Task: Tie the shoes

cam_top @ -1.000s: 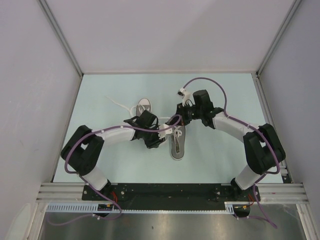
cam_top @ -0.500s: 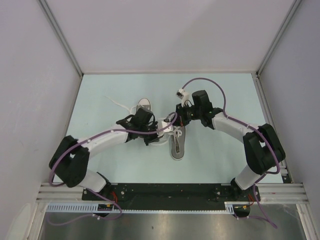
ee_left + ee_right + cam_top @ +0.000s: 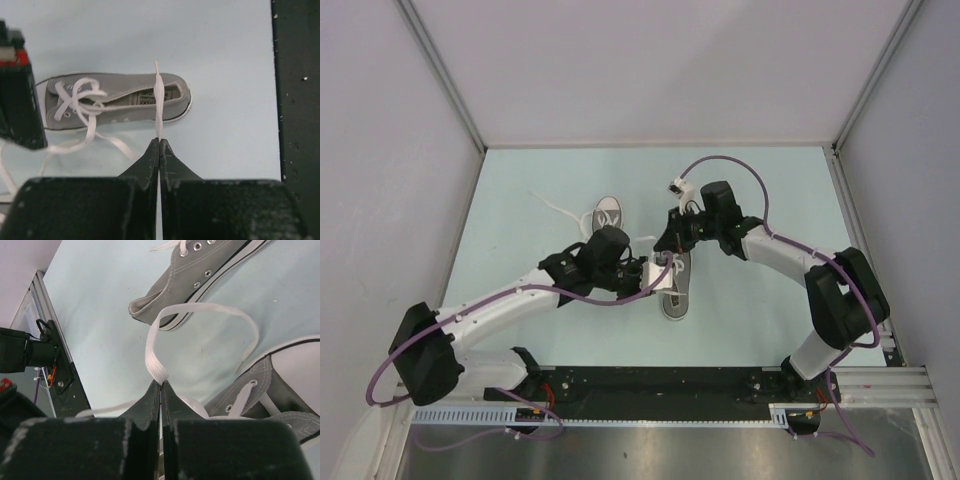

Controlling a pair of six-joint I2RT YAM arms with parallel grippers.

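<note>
Two grey sneakers with white soles and laces lie mid-table. The left shoe (image 3: 607, 213) is partly under my left arm. The right shoe (image 3: 675, 295) lies heel toward me. My left gripper (image 3: 655, 277) hovers beside the right shoe and is shut on a white lace (image 3: 159, 107) that runs up across the shoe (image 3: 120, 102). My right gripper (image 3: 669, 238) is over that shoe's toe end, shut on a looping lace (image 3: 152, 347). In the right wrist view one shoe (image 3: 205, 272) lies ahead and the other (image 3: 272, 390) just below right.
Grey walls enclose the pale table (image 3: 770, 320) on three sides. A black base rail (image 3: 660, 382) runs along the near edge and shows in the left wrist view (image 3: 297, 100). A loose lace (image 3: 548, 205) trails left from the left shoe.
My left arm has lifted its gripper and carried it slightly right. My right gripper has shifted slightly left.
</note>
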